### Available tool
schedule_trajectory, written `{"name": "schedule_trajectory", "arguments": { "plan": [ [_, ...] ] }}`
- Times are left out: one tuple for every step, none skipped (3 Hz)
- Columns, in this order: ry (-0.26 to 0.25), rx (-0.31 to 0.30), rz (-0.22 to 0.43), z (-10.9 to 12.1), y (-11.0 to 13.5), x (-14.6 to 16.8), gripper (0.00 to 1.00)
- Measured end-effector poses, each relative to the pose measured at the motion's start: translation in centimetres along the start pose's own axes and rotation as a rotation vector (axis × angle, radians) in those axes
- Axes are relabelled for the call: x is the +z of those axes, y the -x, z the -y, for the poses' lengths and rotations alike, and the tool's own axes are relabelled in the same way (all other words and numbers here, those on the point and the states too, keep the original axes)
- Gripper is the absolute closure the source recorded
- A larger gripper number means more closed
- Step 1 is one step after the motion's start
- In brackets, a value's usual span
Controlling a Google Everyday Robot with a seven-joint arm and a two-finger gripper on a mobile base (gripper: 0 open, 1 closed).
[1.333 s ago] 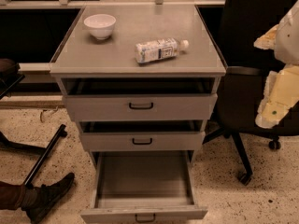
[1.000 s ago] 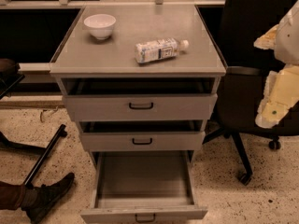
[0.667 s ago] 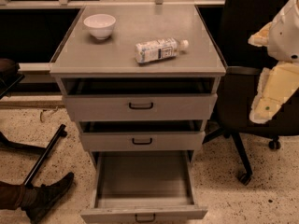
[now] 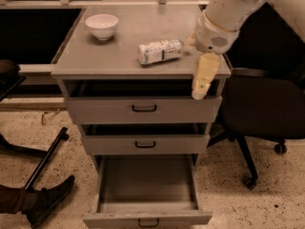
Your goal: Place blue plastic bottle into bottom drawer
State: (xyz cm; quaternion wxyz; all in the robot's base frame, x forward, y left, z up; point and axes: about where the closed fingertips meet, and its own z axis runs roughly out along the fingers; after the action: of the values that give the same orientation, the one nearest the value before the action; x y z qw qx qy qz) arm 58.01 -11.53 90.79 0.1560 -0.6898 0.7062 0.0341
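Observation:
The blue plastic bottle (image 4: 159, 51) lies on its side on the grey cabinet top (image 4: 119, 56), right of the middle, with its cap end pointing right. My gripper (image 4: 199, 92) hangs down over the cabinet's right front corner, just right of the bottle's cap end and apart from the bottle's body. It holds nothing that I can see. The cream arm reaches in from the upper right and hides the cap. The bottom drawer (image 4: 147, 209) is pulled far out below, an empty deep grey tray with a black handle (image 4: 148, 222) on its front.
A white bowl (image 4: 101, 26) stands at the top's back left. The two upper drawers (image 4: 143, 109) stand slightly ajar. A black office chair (image 4: 264, 109) is right of the cabinet. A person's shoe (image 4: 47, 199) and a black bar (image 4: 45, 159) lie on the floor at left.
The arm has swung in from the right edge of the view to the cabinet's right front corner, beside the bottle's cap end. Bottle, bowl and drawers have not moved.

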Motion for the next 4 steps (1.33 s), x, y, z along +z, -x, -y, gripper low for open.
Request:
{"name": "schedule_trajectory", "arguments": {
  "plan": [
    [0.0, 0.0, 0.0, 0.0, 0.0, 0.0, 0.0],
    [0.006, -0.042, 0.032, 3.1, 1.0, 1.8, 0.0],
    [0.035, -0.101, 0.055, 8.1, 3.2, 5.7, 0.0],
    [0.007, -0.145, 0.076, 12.3, 5.5, 7.5, 0.0]
  ]
}}
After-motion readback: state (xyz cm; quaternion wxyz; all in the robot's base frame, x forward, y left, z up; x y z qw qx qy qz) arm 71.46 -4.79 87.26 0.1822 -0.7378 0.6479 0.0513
